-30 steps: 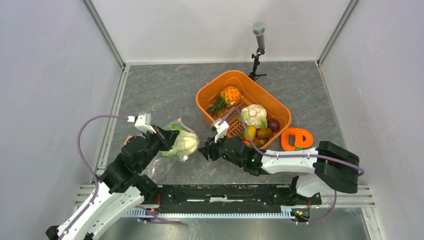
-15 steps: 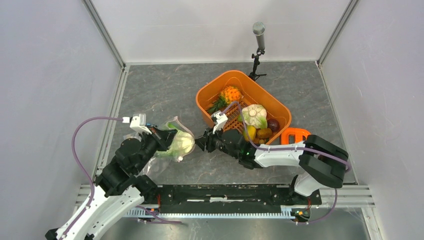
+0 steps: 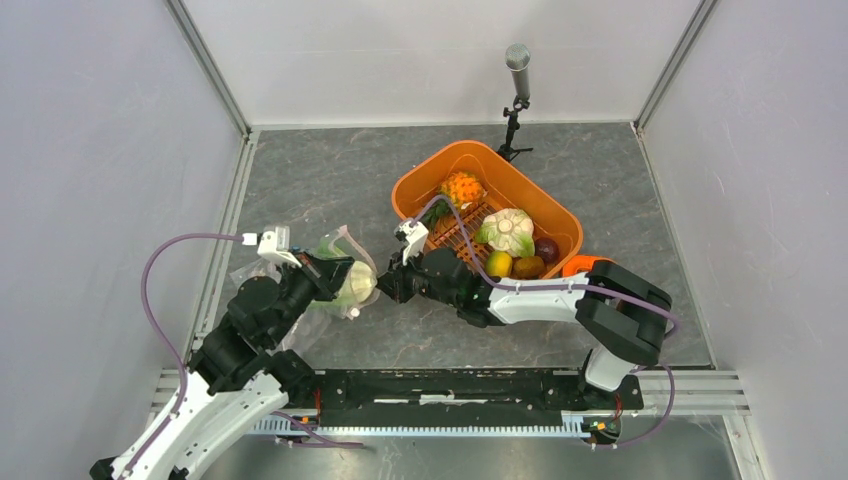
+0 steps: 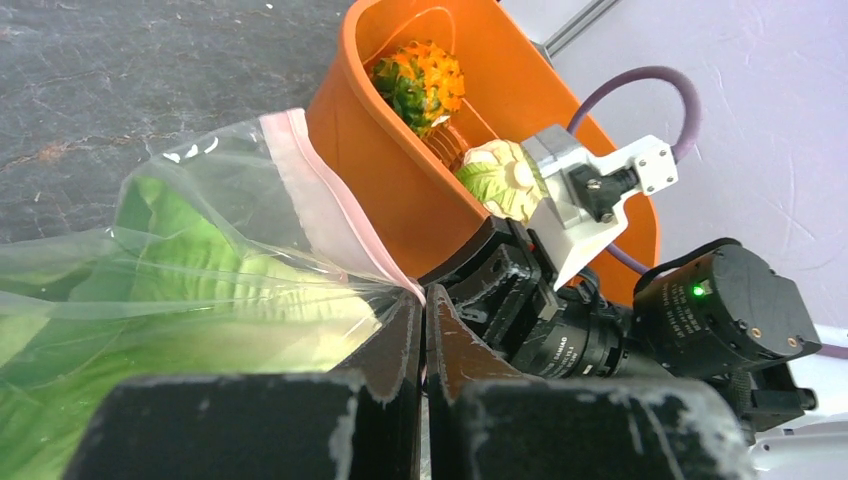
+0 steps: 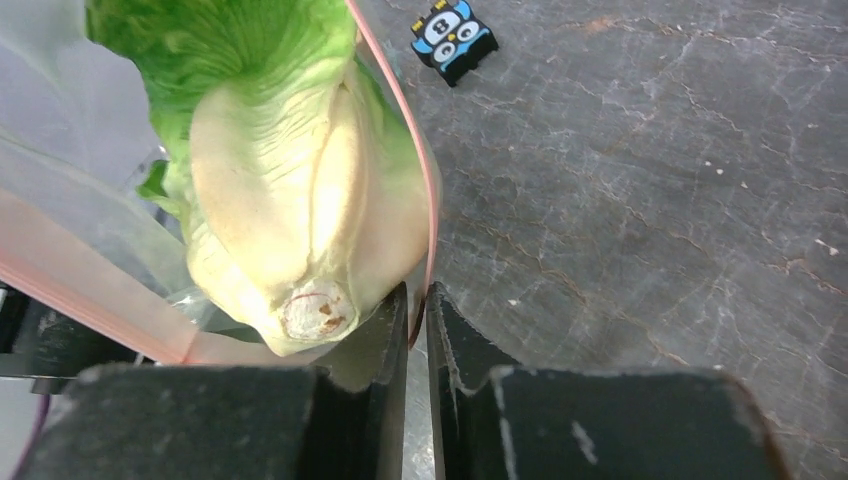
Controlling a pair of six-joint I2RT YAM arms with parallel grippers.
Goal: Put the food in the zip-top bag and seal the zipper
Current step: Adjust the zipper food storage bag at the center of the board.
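Top view looks steeply down from the near edge over the whole bench (image 3: 330,190); both wrist views press close (from opposite sides) on the cabbage (image 5: 270,190).

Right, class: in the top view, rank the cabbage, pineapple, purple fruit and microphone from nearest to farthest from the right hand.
1. Cabbage, in the bag, just left of the right hand.
2. Pineapple, at the far end of the basket.
3. Purple fruit, basket's right side.
4. Microphone, back edge.

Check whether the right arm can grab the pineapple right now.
Probably not yet: the right gripper is shut on the bag. Nothing covers the pineapple in the basket, though.
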